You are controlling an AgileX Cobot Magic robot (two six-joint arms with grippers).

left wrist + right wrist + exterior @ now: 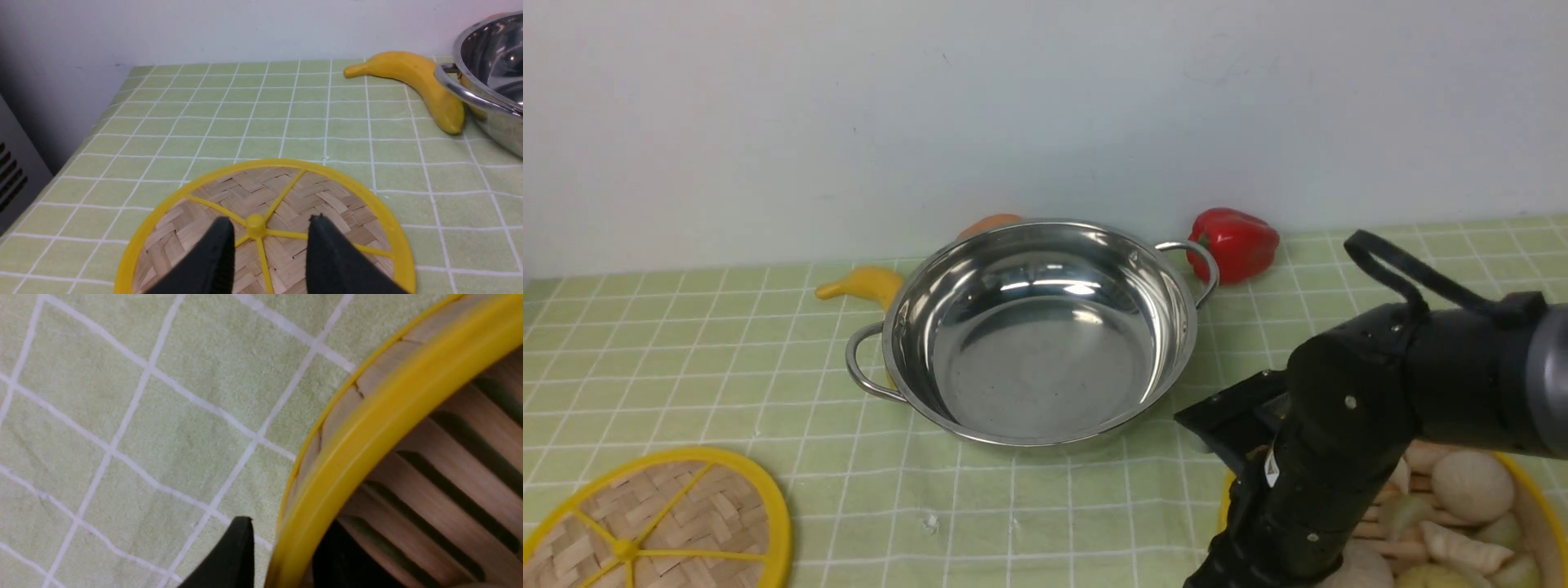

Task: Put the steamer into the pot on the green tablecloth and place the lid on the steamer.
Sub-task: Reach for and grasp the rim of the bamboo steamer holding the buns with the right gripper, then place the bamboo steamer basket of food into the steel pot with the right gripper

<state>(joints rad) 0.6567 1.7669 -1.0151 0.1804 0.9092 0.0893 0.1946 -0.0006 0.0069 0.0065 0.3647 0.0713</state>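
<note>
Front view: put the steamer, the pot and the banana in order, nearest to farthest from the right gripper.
1. The steamer, lower right: its rim sits between the jaws of the right gripper.
2. The pot, mid-cloth, ahead of that gripper and to its left.
3. The banana, by the pot's far left side, near the wall: farthest.

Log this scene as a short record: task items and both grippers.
pot: empty, upright on the green tablecloth
steamer: on the tablecloth, outside the pot, buns inside
lid: flat on the tablecloth, apart from the pot
left gripper: open, short of the lid, pointing forward
right gripper: open, astride the steamer wall
progress: nothing placed yet
</note>
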